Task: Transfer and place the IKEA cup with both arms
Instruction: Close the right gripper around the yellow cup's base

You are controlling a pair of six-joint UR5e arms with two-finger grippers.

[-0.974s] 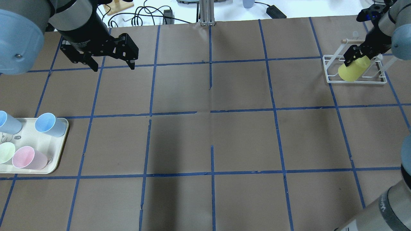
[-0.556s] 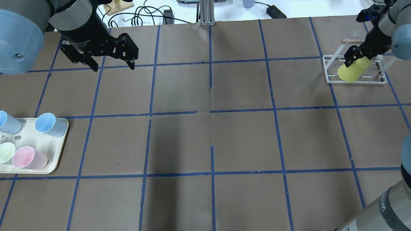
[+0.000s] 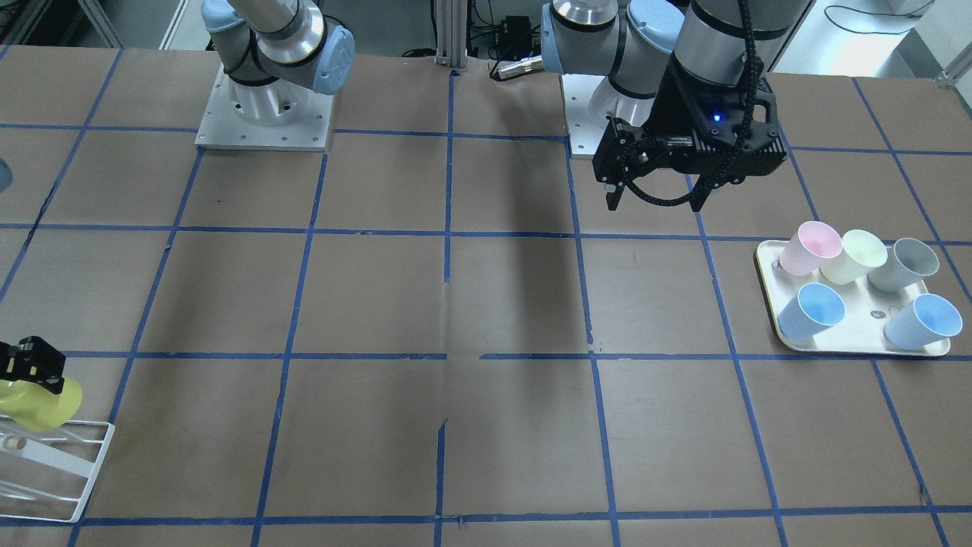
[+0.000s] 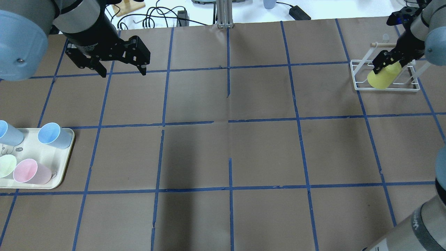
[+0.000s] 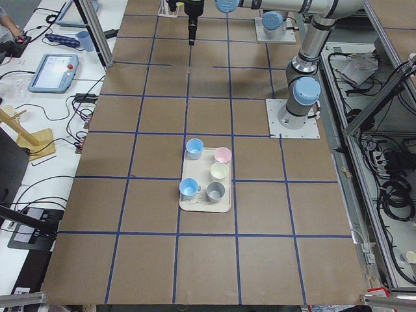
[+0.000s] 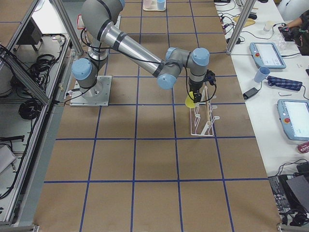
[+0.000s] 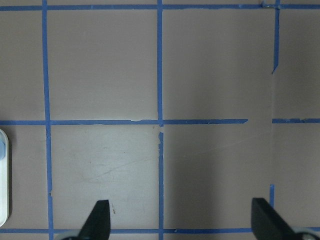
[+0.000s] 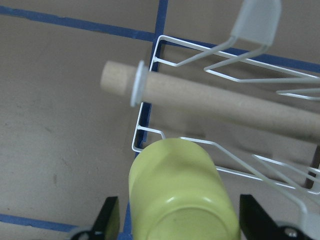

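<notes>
The bright yellow IKEA cup (image 4: 381, 78) is tilted over the near end of a white wire rack (image 4: 359, 87) at the table's far right. My right gripper (image 4: 386, 64) is open around it, one finger on each side. In the right wrist view the cup (image 8: 180, 185) fills the space between the fingers of that gripper (image 8: 182, 220), above the rack wires (image 8: 200, 47). The cup also shows in the front-facing view (image 3: 42, 403). My left gripper (image 4: 123, 74) is open and empty, high over the far left of the table, and shows in the front-facing view too (image 3: 654, 207).
A cream tray (image 3: 866, 334) at the table's left edge holds pink (image 3: 811, 247), pale cream (image 3: 854, 254), grey (image 3: 904, 262) and two light blue cups (image 3: 812, 311). A wooden dowel (image 8: 225, 105) runs across the rack. Cables lie beyond the far edge (image 4: 156, 17).
My right gripper has shifted slightly at the rack, and the yellow cup in it has tipped a little more upright. The left arm has not moved.
</notes>
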